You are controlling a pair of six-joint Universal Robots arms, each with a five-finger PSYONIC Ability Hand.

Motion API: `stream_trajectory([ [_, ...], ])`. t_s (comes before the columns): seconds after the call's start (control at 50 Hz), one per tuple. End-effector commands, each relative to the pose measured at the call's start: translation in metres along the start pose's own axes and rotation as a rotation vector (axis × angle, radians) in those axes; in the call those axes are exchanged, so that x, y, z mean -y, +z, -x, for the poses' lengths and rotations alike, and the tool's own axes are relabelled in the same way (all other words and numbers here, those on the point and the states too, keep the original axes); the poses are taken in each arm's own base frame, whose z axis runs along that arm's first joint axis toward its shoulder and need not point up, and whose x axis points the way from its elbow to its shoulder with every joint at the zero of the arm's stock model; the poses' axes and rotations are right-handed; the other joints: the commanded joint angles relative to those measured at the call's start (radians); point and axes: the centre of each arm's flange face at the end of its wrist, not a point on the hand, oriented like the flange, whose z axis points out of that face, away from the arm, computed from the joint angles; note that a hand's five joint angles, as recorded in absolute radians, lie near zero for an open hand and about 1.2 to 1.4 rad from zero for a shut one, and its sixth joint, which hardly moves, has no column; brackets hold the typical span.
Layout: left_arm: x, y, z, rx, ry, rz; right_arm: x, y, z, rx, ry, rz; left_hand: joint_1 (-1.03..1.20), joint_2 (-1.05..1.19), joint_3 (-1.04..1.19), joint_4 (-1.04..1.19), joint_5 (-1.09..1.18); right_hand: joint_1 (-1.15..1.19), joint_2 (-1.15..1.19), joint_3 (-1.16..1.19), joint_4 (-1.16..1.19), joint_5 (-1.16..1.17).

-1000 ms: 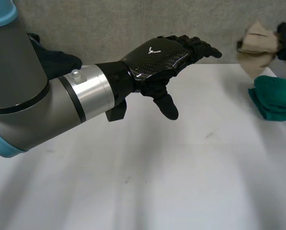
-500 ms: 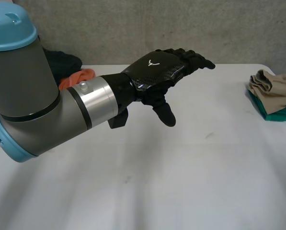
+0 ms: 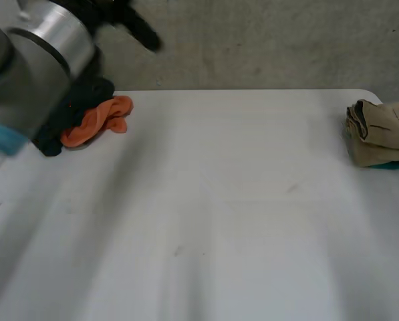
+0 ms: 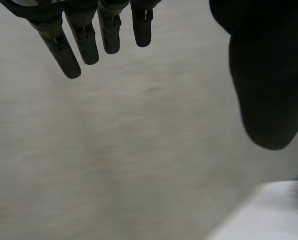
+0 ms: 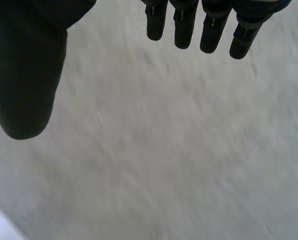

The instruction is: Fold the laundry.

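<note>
- My left hand (image 4: pixel 261 75) hangs above the bench (image 3: pixel 206 221) with its fingers straight, spread away from the thumb, and holding nothing. Past its fingertips is the grey wall (image 4: pixel 114 150), with a corner of the bench just beside the thumb.
- My right hand (image 5: pixel 26 65) is the same: fingers straight, thumb held wide, nothing in it. The pale grey surface beyond it could be wall or floor; I cannot tell which.
- The work waiting for me is at the far left of the bench. An orange cloth (image 3: pixel 99 122) lies crumpled there, touching a dark cloth (image 3: pixel 75 107) bunched beside and behind it, close under my left arm (image 3: pixel 42 50).
- At the right edge, well apart from that heap, a beige cloth (image 3: pixel 381 130) sits folded on a teal cloth (image 3: pixel 394 165). I judge those two already done.
- The orange cloth looks light, soft and limp. I expect it to sag and drape the moment I lift it, and to slide easily over the smooth bench.
- I would pinch it at an outer edge or a corner, since a grab at the middle of the bunch would lift it as a lump.
- Its corners are buried in the folds, so I cannot pick one out yet.
- The dark cloth is partly covered by my arm and the orange one; its size and kind are hard to make out.
- Only a thin strip of the teal cloth shows under the beige.
</note>
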Motion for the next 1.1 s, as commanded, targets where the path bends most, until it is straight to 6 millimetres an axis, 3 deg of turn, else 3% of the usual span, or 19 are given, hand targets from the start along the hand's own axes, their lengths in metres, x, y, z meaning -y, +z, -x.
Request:
stream_trajectory([
  [0.02, -0.059, 0.023, 0.127, 0.322, 0.135, 0.100, 0.042, -0.067, 0.084, 0.198, 0.140, -0.072, 0.020, -0.005, -0.007, 0.001, -0.017, -0.052, -0.037, -0.037, -0.037, -0.050],
  [0.06, -0.082, 0.024, 0.148, 0.354, 0.174, 0.151, 0.039, -0.085, 0.104, 0.254, 0.151, -0.051, 0.020, -0.005, -0.007, 0.001, -0.017, -0.052, -0.037, -0.037, -0.037, -0.050],
  [0.08, -0.094, 0.025, 0.158, 0.368, 0.196, 0.175, 0.036, -0.104, 0.125, 0.315, 0.163, -0.027, 0.020, -0.005, -0.007, 0.001, -0.017, -0.052, -0.037, -0.037, -0.037, -0.050],
  [0.1, -0.122, 0.026, 0.176, 0.391, 0.235, 0.220, 0.035, -0.114, 0.135, 0.346, 0.170, -0.016, 0.020, -0.005, -0.007, 0.001, -0.017, -0.052, -0.037, -0.037, -0.037, -0.050],
  [0.16, -0.159, 0.030, 0.202, 0.417, 0.304, 0.245, 0.030, -0.151, 0.168, 0.458, 0.189, 0.030, 0.014, -0.011, -0.013, -0.004, -0.022, -0.052, -0.037, -0.037, -0.037, -0.050],
  [0.18, -0.185, 0.030, 0.216, 0.424, 0.348, 0.258, 0.028, -0.159, 0.174, 0.482, 0.189, 0.041, 0.014, -0.011, -0.013, -0.004, -0.022, -0.052, -0.037, -0.037, -0.037, -0.050],
  [0.26, -0.242, 0.030, 0.242, 0.387, 0.430, 0.263, 0.011, -0.188, 0.189, 0.547, 0.167, 0.120, -0.001, -0.025, -0.027, -0.019, -0.037, -0.052, -0.037, -0.037, -0.037, -0.050],
  [0.34, -0.292, 0.027, 0.247, 0.289, 0.458, 0.251, -0.003, -0.206, 0.193, 0.576, 0.152, 0.180, 0.002, -0.022, -0.024, -0.016, -0.034, -0.052, -0.037, -0.037, -0.037, -0.050],
  [0.48, -0.335, 0.028, 0.251, 0.244, 0.484, 0.202, -0.004, -0.228, 0.186, 0.590, 0.151, 0.208, 0.052, 0.027, 0.025, 0.034, 0.015, -0.052, -0.037, -0.037, -0.037, -0.050],
  [0.6, -0.348, 0.031, 0.261, 0.261, 0.531, 0.155, -0.012, -0.235, 0.172, 0.554, 0.146, 0.246, 0.469, 0.444, 0.442, 0.450, 0.432, -0.052, -0.037, -0.037, -0.037, -0.050],
  [0.7, -0.346, 0.032, 0.262, 0.265, 0.543, 0.139, -0.014, -0.233, 0.152, 0.491, 0.138, 0.250, 1.211, 1.186, 1.184, 1.192, 1.174, -0.052, -0.037, -0.037, -0.037, -0.050],
  [0.78, -0.335, 0.040, 0.252, 0.285, 0.543, 0.131, -0.014, -0.227, 0.139, 0.445, 0.136, 0.241, 1.212, 1.187, 1.185, 1.193, 1.175, -0.052, -0.037, -0.037, -0.037, -0.050],
  [0.84, -0.305, 0.052, 0.236, 0.315, 0.533, 0.117, -0.014, -0.224, 0.133, 0.423, 0.134, 0.235, 1.212, 1.187, 1.185, 1.193, 1.175, -0.052, -0.037, -0.037, -0.037, -0.050],
  [0.92, -0.232, 0.060, 0.227, 0.355, 0.506, 0.066, -0.011, -0.221, 0.128, 0.405, 0.133, 0.221, 1.212, 1.187, 1.185, 1.193, 1.175, -0.052, -0.037, -0.037, -0.037, -0.050],
  [0.98, -0.175, 0.060, 0.203, 0.335, 0.438, -0.010, -0.008, -0.220, 0.127, 0.398, 0.133, 0.209, 1.212, 1.187, 1.185, 1.193, 1.175, -0.052, -0.037, -0.037, -0.037, -0.050],
  [1.02, -0.141, 0.061, 0.178, 0.303, 0.389, -0.086, -0.006, -0.219, 0.125, 0.393, 0.134, 0.202, 1.212, 1.187, 1.185, 1.193, 1.175, -0.052, -0.037, -0.037, -0.037, -0.050],
  [1.04, -0.107, 0.059, 0.152, 0.265, 0.335, -0.160, -0.006, -0.219, 0.125, 0.391, 0.133, 0.201, 1.212, 1.187, 1.185, 1.193, 1.175, -0.052, -0.037, -0.037, -0.037, -0.050],
  [1.08, -0.087, 0.054, 0.132, 0.233, 0.287, -0.200, -0.006, -0.219, 0.124, 0.388, 0.134, 0.199, 1.212, 1.187, 1.185, 1.193, 1.175, -0.052, -0.037, -0.037, -0.037, -0.050],
  [1.1, -0.067, 0.046, 0.109, 0.188, 0.225, -0.231, -0.005, -0.219, 0.124, 0.387, 0.136, 0.198, 1.212, 1.187, 1.185, 1.193, 1.175, -0.052, -0.037, -0.037, -0.037, -0.050],
])
